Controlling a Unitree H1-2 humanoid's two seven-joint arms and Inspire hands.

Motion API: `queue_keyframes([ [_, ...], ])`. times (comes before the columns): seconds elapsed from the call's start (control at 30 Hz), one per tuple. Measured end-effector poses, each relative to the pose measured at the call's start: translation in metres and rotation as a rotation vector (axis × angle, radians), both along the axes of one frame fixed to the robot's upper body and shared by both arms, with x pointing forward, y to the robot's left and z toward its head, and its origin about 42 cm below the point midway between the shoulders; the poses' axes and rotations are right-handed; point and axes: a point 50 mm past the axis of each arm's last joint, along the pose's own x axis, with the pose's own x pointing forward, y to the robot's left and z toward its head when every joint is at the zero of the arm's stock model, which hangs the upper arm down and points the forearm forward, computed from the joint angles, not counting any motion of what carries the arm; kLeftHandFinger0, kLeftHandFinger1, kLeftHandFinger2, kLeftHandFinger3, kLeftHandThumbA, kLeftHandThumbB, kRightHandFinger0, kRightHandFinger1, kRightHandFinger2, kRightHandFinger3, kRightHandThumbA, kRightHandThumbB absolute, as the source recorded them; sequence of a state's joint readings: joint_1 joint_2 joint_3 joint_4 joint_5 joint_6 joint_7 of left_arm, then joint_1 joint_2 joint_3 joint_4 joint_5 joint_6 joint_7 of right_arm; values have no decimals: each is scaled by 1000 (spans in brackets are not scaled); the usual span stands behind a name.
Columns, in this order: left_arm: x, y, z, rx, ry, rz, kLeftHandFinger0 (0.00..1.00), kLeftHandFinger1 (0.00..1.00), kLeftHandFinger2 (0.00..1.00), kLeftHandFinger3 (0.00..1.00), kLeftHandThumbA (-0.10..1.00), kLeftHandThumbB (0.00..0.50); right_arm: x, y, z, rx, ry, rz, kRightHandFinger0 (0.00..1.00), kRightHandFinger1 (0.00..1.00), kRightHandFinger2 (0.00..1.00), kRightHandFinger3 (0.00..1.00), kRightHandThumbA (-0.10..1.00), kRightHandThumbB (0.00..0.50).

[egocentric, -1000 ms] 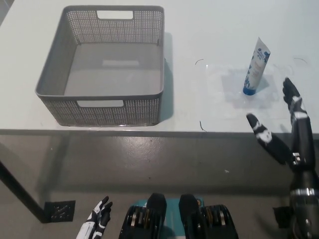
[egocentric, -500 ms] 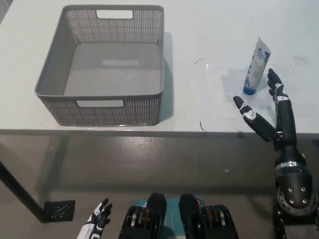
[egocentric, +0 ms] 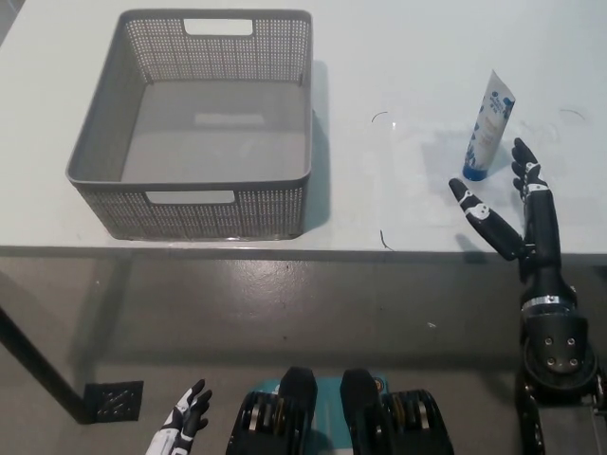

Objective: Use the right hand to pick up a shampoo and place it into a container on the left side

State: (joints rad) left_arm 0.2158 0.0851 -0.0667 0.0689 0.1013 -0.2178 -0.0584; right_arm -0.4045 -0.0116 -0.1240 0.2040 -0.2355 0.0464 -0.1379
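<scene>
A white shampoo tube (egocentric: 487, 124) with blue print stands on its blue cap at the right of the white table (egocentric: 398, 57). My black right hand (egocentric: 517, 220) is open just below and right of the tube, fingers spread on either side of its base, not touching it. An empty grey perforated basket (egocentric: 201, 123) sits on the table's left. My white left hand (egocentric: 180, 428) rests low at the bottom left, below the table, fingers apart.
The table's front edge (egocentric: 285, 251) runs across the middle of the picture, with grey floor below. A small black grate (egocentric: 114, 402) lies on the floor at lower left. Bare tabletop separates basket and tube.
My right hand has moved down and across toward the tube over the second, then barely shifted in the last half second. The tube and basket have not moved.
</scene>
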Motion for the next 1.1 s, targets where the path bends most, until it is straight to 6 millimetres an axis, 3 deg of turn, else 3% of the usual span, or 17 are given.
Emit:
queue_keyframes([
  [0.43, -1, 1, -2, 0, -3, 0, 1000, 1000, 1000, 1000, 1000, 360, 8, -11, -7, 26, 34, -29, 1000, 1000, 1000, 1000, 951, 433],
  [1.1, -2, 1, -2, 1, -10, 0, 1000, 1000, 1000, 1000, 1000, 366, 53, 0, -2, 119, 99, -5, 1000, 1000, 1000, 1000, 894, 441],
])
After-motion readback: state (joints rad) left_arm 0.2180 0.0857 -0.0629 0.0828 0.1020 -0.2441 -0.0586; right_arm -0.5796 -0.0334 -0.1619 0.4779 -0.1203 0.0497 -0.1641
